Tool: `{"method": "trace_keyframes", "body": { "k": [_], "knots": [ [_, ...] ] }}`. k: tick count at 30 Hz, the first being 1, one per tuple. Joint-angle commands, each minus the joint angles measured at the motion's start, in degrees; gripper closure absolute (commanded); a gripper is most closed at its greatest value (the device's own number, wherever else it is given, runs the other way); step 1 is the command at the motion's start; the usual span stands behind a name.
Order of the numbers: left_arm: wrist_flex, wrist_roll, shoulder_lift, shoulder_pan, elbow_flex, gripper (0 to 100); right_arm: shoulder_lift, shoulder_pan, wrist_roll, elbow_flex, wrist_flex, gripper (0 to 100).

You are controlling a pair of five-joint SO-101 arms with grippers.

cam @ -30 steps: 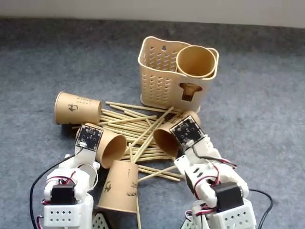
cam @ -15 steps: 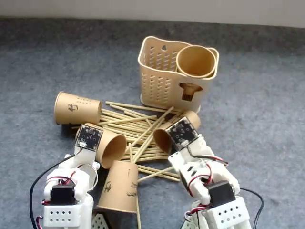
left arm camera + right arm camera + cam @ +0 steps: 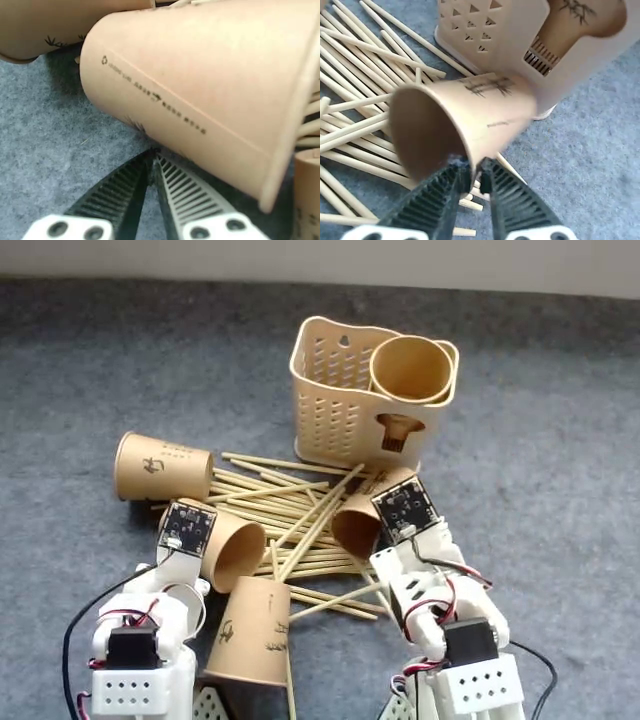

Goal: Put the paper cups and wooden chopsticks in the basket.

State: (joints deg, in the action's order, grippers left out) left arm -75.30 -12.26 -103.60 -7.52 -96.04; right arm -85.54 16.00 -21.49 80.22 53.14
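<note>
Surface: grey, fuzzy. Basket stands upright at the far side with two nested paper cups standing inside it. Chopsticks lie in a loose pile in front of the basket. Four cups lie on their sides around the pile: far-left cup, near cup, middle cup, basket-side cup. Right pincer is clamped on the basket-side cup's rim. Left pincer is clenched on nothing, tips at the middle cup's wall.
</note>
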Motion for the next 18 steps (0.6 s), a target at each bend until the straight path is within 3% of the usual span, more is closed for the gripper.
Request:
{"method": "trace_keyframes", "body": {
  "k": [1,18],
  "knots": [
    [-0.3,-0.1,-0.7,-0.5,-1.1,99,-0.9,-0.6,0.1,-0.6,-1.4,99.1],
    [-0.3,-0.1,-0.7,-0.5,-1.1,99,-1.0,-7.7,3.7,-3.5,-0.7,99.1]
  ]
}}
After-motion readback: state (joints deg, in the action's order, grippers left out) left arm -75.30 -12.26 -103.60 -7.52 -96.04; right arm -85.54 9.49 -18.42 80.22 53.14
